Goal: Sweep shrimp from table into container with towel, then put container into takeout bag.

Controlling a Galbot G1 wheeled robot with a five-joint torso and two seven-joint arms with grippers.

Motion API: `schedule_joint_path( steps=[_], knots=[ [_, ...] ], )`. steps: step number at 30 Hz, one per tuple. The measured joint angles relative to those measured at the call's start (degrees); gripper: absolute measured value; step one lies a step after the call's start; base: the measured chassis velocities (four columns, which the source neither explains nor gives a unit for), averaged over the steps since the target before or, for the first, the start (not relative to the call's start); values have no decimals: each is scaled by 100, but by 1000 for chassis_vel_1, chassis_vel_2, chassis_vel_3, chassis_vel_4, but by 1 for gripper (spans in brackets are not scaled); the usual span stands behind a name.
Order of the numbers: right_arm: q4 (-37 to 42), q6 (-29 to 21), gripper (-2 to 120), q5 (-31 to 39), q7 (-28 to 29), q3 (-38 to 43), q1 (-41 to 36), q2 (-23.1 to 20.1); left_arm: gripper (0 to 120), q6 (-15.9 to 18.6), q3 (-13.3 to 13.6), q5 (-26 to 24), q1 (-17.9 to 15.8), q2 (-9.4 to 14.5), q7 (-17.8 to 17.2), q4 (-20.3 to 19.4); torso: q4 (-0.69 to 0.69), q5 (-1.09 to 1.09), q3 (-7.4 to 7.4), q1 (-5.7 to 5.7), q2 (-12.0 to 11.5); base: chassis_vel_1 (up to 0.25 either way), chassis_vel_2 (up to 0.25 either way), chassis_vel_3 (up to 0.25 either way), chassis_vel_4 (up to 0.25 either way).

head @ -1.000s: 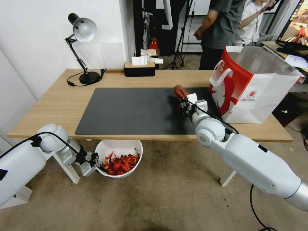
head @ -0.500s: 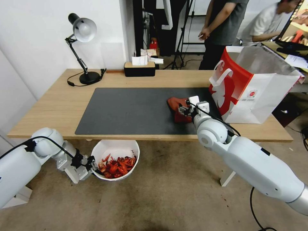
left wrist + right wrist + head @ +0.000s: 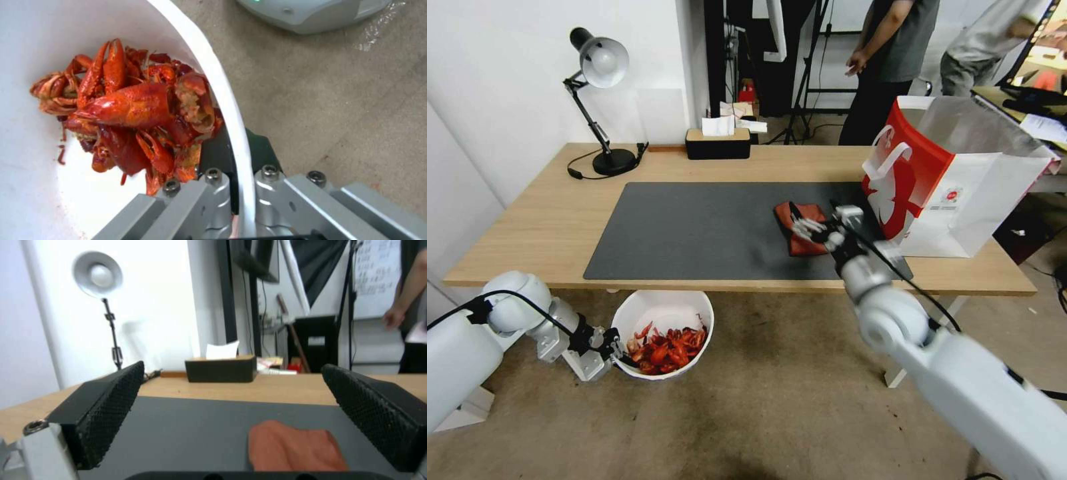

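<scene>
Now the left tool (image 3: 616, 351) pinches the rim of the container (image 3: 662, 308) of shrimp (image 3: 668, 343), below the bench's (image 3: 527, 220) near edge; the takeout bag (image 3: 954, 180) stands up at the bench's right end, by the gaping, empty right tool (image 3: 802, 227).

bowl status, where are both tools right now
Left tool shut on bowl rim, below table edge, shrimp inside. Right tool open over towel on mat. Bag upright, nothing between.

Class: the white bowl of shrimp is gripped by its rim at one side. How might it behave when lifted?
The container looks thin-walled, so its rim may flex in the left gripper. The shrimp heaped toward one side could tilt it.
</scene>
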Motion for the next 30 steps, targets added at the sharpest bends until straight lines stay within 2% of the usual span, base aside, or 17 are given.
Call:
schedule_joint_path(
  steps=[1,3,4,7,8,10,17,19,20,21,23,24,26,27,29,30],
  knots=[
    [0,0,100,0,0,0,0,0,0,0,0,0,0,0,0,0,0,0,0,0,0,0,0,0,0],
    [237,372,100,-542,-16,342,-885,182,0,-1,0,7,20,-2,0,-16,1,0,0,-1,0,0,0,0,0],
    [237,372,100,-542,-16,342,-885,182,0,-1,0,7,20,-2,0,-16,1,0,0,-1,0,0,0,0,0],
    [215,891,100,-1056,-45,752,-2024,635,0,-5,4,36,47,-30,-3,-29,-1,0,-1,-1,0,0,0,0,0],
    [215,891,100,-1056,-45,752,-2024,635,0,-5,4,36,47,-30,-3,-29,-1,0,-1,-1,0,0,0,0,0],
    [10,1198,100,-1234,-105,865,-2413,809,0,-33,1,64,92,-44,-4,-29,0,0,0,-1,0,0,0,0,0],
    [-318,1390,100,-1446,-69,892,-2699,1012,0,-137,-51,147,317,-40,-13,-128,2,0,0,0,0,0,0,0,0],
    [-462,1392,100,-1652,26,889,-2720,1084,0,-160,-95,161,490,-3,-16,-206,1,0,0,0,0,0,0,0,0],
    [-571,1401,100,-1763,69,886,-2718,1117,0,-140,-139,160,681,63,-68,-294,0,0,0,0,0,0,0,0,0],
    [-571,1401,100,-1763,69,886,-2718,1117,0,-140,-139,160,681,63,-68,-294,0,0,0,0,0,0,0,0,0],
    [-664,1410,100,-1807,96,876,-2706,1138,0,-123,-234,130,1040,202,-145,-469,3,-1,0,0,0,0,0,0,0],
    [-664,1410,100,-1807,96,876,-2706,1138,0,-123,-234,130,1040,202,-145,-469,3,-1,0,0,0,0,0,0,0],
    [-750,1418,100,-1810,107,868,-2667,1137,0,-166,-359,126,1291,404,-173,-638,4,0,0,0,0,0,0,0,0],
    [-750,1418,100,-1810,107,868,-2667,1137,0,-166,-359,126,1291,404,-173,-638,4,0,0,0,0,0,0,0,0],
    [-848,1430,100,-1803,105,843,-2621,1134,0,-213,-455,33,1349,672,-198,-880,2,-1,0,0,-1,0,0,0,0],
    [-848,1430,100,-1803,105,843,-2621,1134,0,-213,-455,33,1349,672,-198,-880,2,-1,0,0,-1,0,0,0,0]
  ],
)
